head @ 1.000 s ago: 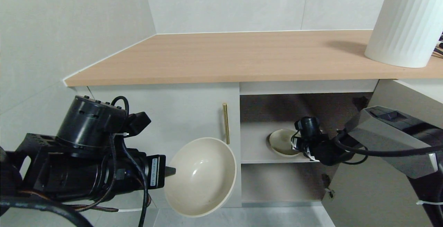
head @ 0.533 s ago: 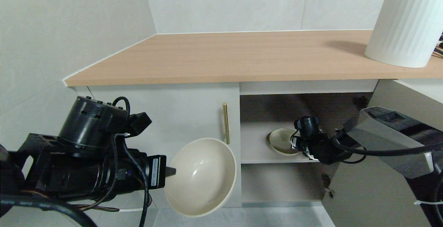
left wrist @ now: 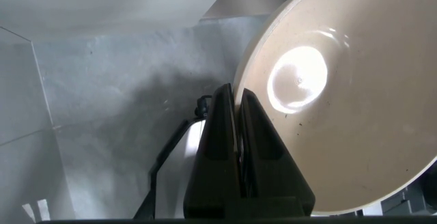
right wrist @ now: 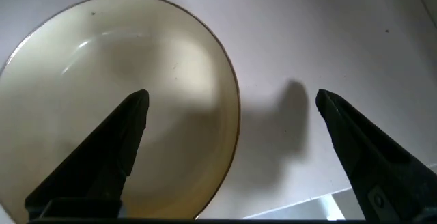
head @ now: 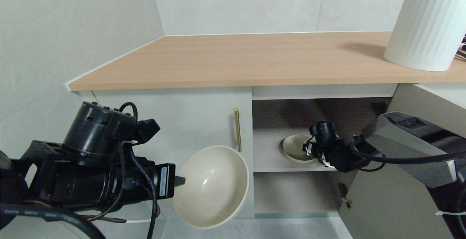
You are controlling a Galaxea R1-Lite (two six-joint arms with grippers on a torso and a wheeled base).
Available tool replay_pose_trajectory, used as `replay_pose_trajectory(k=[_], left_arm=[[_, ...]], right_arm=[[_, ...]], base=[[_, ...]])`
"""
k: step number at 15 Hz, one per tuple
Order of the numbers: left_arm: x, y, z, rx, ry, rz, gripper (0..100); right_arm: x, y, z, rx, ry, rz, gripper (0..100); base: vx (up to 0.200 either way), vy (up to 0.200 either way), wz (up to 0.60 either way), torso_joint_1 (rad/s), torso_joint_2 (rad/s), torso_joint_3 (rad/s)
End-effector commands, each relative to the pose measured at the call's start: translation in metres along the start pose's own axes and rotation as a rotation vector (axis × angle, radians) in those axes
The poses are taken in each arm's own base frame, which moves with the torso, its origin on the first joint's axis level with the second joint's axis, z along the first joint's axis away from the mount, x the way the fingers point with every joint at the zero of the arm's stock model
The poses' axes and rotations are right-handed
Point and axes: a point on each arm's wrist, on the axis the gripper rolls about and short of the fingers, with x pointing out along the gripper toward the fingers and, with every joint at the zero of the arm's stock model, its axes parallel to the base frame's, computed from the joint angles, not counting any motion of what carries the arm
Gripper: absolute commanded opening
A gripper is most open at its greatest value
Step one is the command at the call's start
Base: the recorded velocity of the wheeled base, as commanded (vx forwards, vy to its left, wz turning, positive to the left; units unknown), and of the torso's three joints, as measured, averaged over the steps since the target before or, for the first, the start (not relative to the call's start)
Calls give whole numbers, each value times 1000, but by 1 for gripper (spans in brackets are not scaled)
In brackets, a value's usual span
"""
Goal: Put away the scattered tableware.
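Head view: our left gripper (head: 179, 180) pinches the bowl (head: 214, 191) by its rim, left of the cabinet (head: 324, 91); our right gripper (head: 308, 148) gapes wide over the dish (head: 293, 147) on the shelf (head: 267, 156). We should withdraw it straight, never nudging the dish.

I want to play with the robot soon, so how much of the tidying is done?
Done: a small dish sits on the cabinet shelf, and the right gripper over it is open, not gripping it. In hand: the left gripper pinches the rim of a big cream bowl, held outside the cabinet. Left: that bowl isn't on the shelf yet. It looks roughly halfway.
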Motion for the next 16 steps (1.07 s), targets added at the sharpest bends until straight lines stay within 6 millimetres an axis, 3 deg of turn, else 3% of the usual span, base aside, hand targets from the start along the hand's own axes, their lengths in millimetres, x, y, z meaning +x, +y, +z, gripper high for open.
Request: replay_pose_trajectory(k=[1,3,4,5,7,8,10,11,13,15,16], left_arm=[[2,0,-1,0,7,1,0],[5,0,-1,1,17,5,0],[14,-1,-2,7,48,9,0],[19,-2,-3,8,60,16,0],[41,-6,-6,26,121,34,0],[46,-9,-7,35,135,41,0],[63,-19,-20,85,201,82,0],[69,-22,-24,101,227,101,0],[87,-31,-32,146,279,173,0],[95,-37,-38,182,286,205,0],[94,-41,-42,201,283,210,0]], right_arm=[[-7,0,6,7,-10,7,100],[-21,-1,11,12,-11,14,100],[-48,3,17,-1,-11,47,100],[-58,4,18,-7,-10,59,100],[-121,8,23,-57,16,197,100],[-141,7,24,-79,29,252,100],[-204,2,27,-159,84,421,100],[-222,0,28,-184,104,467,100],[-279,-7,27,-276,224,649,100],[-309,-9,22,-353,313,748,100],[-313,-6,17,-399,329,756,100]], base=[[0,0,0,0,0,0],[0,0,0,0,0,0],[0,0,0,0,0,0],[0,0,0,0,0,0],[0,0,0,0,0,0],[0,0,0,0,0,0],[0,0,0,0,0,0],[0,0,0,0,0,0],[0,0,0,0,0,0],[0,0,0,0,0,0],[0,0,0,0,0,0]])
